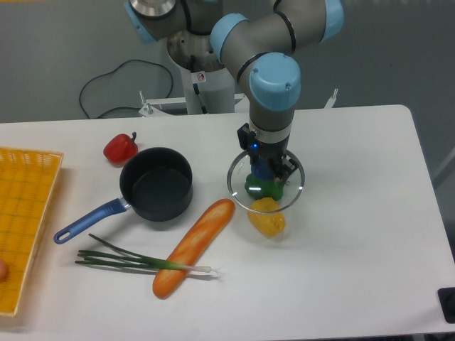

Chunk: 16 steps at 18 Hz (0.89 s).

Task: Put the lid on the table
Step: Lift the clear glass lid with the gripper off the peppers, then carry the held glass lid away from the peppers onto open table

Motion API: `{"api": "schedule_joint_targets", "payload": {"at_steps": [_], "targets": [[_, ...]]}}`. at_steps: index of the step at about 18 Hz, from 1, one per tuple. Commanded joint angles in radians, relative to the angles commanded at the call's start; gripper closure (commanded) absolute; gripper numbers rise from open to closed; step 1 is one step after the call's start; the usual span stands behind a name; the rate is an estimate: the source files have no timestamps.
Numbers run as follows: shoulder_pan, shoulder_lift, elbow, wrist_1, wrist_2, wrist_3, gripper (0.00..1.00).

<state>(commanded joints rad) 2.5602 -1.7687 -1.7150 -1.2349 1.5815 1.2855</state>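
Observation:
The lid (232, 186) is a round glass disc with a thin metal rim, level, right of centre over the white table (355, 213). My gripper (262, 172) comes straight down onto its middle and is shut on the dark blue knob. Through the glass I see a green vegetable (266, 190) and the top of a yellow pepper (268, 222), so the lid seems to hang well above the tabletop. The fingertips are partly hidden by the gripper body.
A black saucepan (156, 183) with a blue handle (89, 221) stands left of the lid, uncovered. A red pepper (119, 148) lies behind it. A baguette (193, 247) and a green onion (135, 261) lie in front. A yellow woven tray (25, 213) sits at the left edge.

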Motion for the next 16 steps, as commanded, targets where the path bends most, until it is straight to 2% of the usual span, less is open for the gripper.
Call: {"api": "schedule_joint_targets", "payload": {"at_steps": [11,16], "targets": [[0.026,-0.014,0.005,0.006,-0.002,0.000,0.45],[0.046,-0.048,0.018,0.017,0.000,0.026,0.45]]}}
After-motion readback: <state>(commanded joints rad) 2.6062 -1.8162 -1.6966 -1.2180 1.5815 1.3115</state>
